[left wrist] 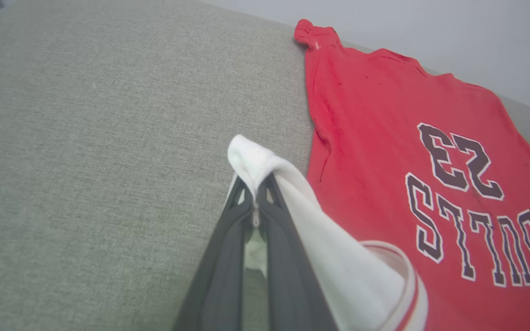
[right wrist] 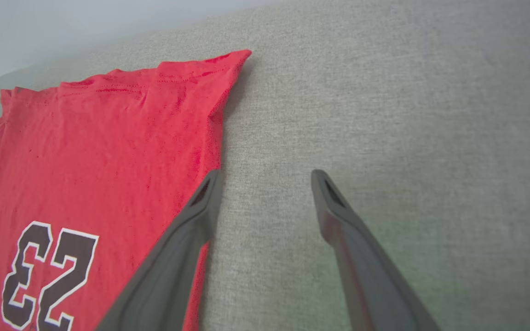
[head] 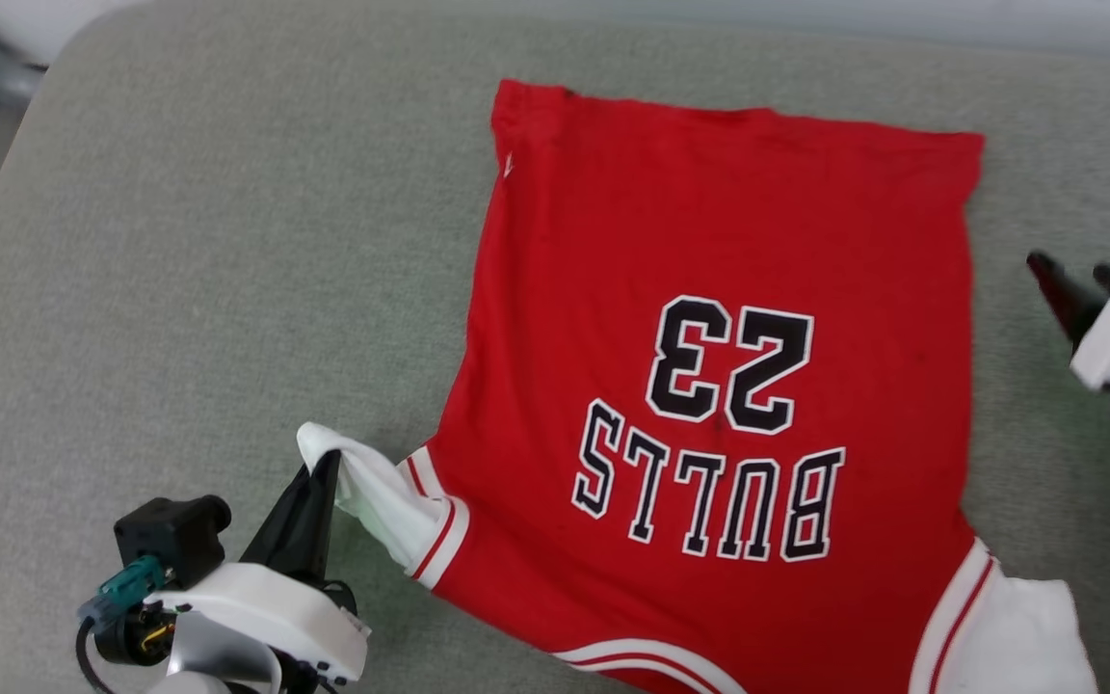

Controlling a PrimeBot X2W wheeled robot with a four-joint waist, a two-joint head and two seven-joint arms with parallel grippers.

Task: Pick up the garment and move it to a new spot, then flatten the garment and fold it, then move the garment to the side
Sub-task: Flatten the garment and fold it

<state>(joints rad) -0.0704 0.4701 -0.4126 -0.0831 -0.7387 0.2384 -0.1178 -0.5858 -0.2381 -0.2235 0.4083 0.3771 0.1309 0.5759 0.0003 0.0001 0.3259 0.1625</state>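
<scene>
The surface (head: 179,289) is covered in grey-green woven cloth and has a rounded corner at the far left. The garment (head: 709,222), a red jersey shirt, lies spread nearly flat on it, right of the middle. Its slightly rumpled hem is toward the far edge and its neck end toward the robot, so the black, white-outlined 23 (head: 730,363) and BULLS (head: 709,496) read upside down. The right white sleeve (head: 1017,636) rests on the cloth at the near right. The left white sleeve (head: 372,492) is bunched and lifted off it.
</scene>
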